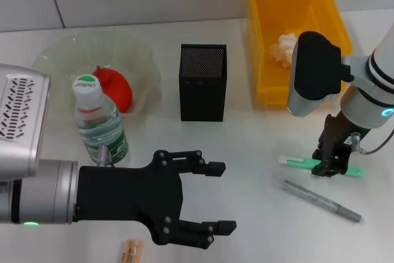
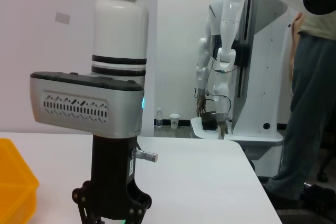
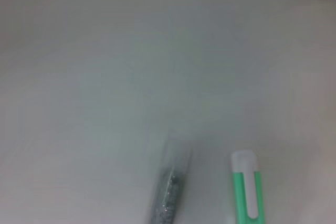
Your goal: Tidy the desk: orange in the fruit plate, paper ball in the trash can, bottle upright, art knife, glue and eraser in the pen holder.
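Jaws straddle slim green art knife (image 1: pixel 320 165).

Bottle (image 1: pixel 100 122) cap with green printed brand word, too small to read surely

One orange (image 1: pixel 116 89), one bottle (image 1: pixel 98 124), one eraser (image 1: pixel 130 251), two pen-like sticks (image 1: pixel 320 201)

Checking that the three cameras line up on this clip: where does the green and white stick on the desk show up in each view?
Head view: the green and white stick lies on the table near the right edge, under the right gripper.
Left wrist view: only a green sliver below that gripper.
Right wrist view: its white end at the lower edge.
Shared landmark: the grey pen beside it in the head and right wrist views.
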Available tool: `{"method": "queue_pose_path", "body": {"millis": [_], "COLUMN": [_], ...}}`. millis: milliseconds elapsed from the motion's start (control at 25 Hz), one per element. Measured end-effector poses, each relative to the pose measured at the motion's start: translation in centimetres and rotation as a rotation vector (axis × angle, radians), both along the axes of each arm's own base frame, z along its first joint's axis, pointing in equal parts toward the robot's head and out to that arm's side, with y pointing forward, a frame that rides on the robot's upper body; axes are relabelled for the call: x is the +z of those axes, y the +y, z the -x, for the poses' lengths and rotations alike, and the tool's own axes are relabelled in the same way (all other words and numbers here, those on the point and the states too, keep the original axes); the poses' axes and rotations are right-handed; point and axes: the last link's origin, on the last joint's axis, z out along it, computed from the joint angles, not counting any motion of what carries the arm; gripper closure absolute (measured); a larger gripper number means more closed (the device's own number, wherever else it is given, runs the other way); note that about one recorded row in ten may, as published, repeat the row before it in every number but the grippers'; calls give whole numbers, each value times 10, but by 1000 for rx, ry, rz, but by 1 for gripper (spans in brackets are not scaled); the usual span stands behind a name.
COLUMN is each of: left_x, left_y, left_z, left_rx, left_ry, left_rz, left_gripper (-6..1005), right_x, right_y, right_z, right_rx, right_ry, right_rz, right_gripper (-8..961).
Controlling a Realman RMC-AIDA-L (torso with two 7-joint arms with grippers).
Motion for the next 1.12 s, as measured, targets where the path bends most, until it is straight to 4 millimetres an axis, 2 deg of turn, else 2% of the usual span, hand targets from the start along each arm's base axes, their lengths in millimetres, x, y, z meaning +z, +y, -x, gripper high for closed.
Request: {"method": "queue_pose_path", "body": {"millis": [680,1120], "left_x": [0,0], "left_y": [-1,-1], "left_z": [0,0], "left_rx": [-2,0], "left_ry": [-1,-1], "left_rz": [4,5], "left_gripper": [186,186], "right_x": [-3,4], "right_y": [-1,1], "right_z": [-3,9], "right_rx": [-26,0], "right_ry": [-10,9], "right_rz": [-3,-31], "right_gripper": [753,777]}}
